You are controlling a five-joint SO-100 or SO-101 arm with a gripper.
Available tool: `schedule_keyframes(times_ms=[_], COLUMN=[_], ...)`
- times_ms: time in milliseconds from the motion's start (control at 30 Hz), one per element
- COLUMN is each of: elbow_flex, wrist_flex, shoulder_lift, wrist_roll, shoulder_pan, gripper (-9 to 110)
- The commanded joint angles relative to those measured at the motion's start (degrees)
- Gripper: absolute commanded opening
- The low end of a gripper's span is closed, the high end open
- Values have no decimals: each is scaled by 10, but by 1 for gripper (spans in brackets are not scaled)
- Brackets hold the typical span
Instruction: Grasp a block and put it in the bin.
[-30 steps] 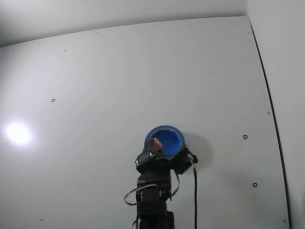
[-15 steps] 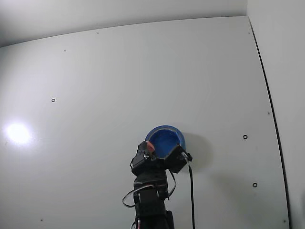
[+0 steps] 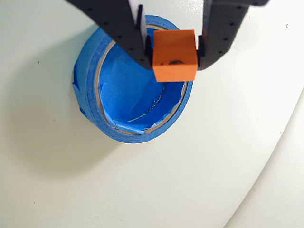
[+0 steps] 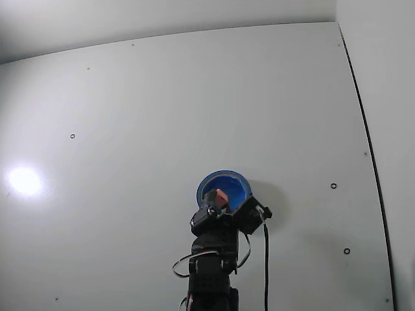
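In the wrist view an orange-pink block (image 3: 175,55) is clamped between the two black fingers of my gripper (image 3: 175,50), which is shut on it. The block hangs above the upper right rim of the round blue bin (image 3: 124,118), partly over its hollow. The bin's inside holds nothing that I can see. In the fixed view the block (image 4: 220,194) shows as a small pink spot over the near part of the bin (image 4: 230,181), with the gripper (image 4: 219,197) at the arm's tip just below it.
The bin sits on a plain white table (image 4: 162,110) with small dark holes (image 4: 333,186). A black cable (image 4: 265,259) runs down beside the arm. A dark seam (image 4: 366,136) marks the table's right edge, and a glare spot (image 4: 24,181) lies far left.
The gripper swung left by half a second ago, then came back right. The block now sits further over the bin's hollow than one second ago.
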Motion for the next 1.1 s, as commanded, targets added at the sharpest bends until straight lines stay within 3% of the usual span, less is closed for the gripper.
schedule_keyframes(times_ms=[0, 433, 833, 1067], elbow_flex=[-70, -272, -248, -240], wrist_flex=[-18, -11, -18, -18], shoulder_lift=[16, -257, -271, -271], wrist_roll=[-9, -14, -14, -14], shoulder_pan=[-6, -7, -4, -4], gripper=[1, 1, 2, 12])
